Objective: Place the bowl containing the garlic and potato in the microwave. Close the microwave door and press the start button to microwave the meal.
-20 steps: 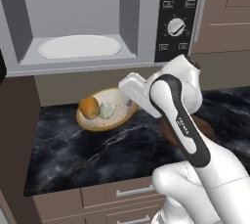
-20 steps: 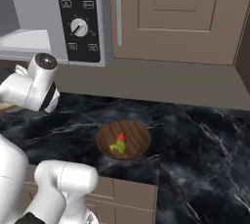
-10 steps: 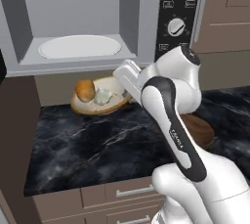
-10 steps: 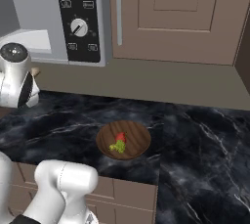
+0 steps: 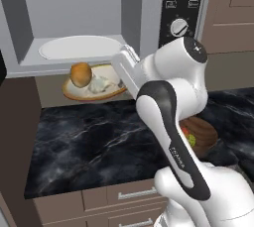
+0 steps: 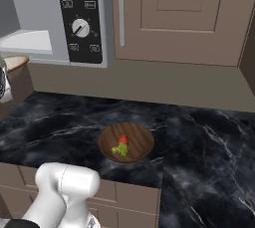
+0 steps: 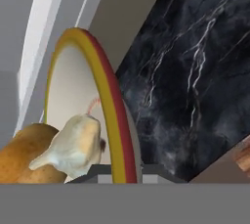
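bowl (image 5: 94, 88): now lifted off the table (image 5: 99, 141), up toward 11 o'clock, just below the microwave (image 5: 79, 47) opening
arm: swung left with it

The counter (image 5: 99, 146) looks like glossy black marble; the side bowl (image 6: 126, 142) wooden; the cabinets (image 6: 179, 18) matt brown.

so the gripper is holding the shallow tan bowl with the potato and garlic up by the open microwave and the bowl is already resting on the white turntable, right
Not on the turntable. The left base view shows the shallow tan bowl held by the gripper just below and in front of the white round turntable, above the dark counter.
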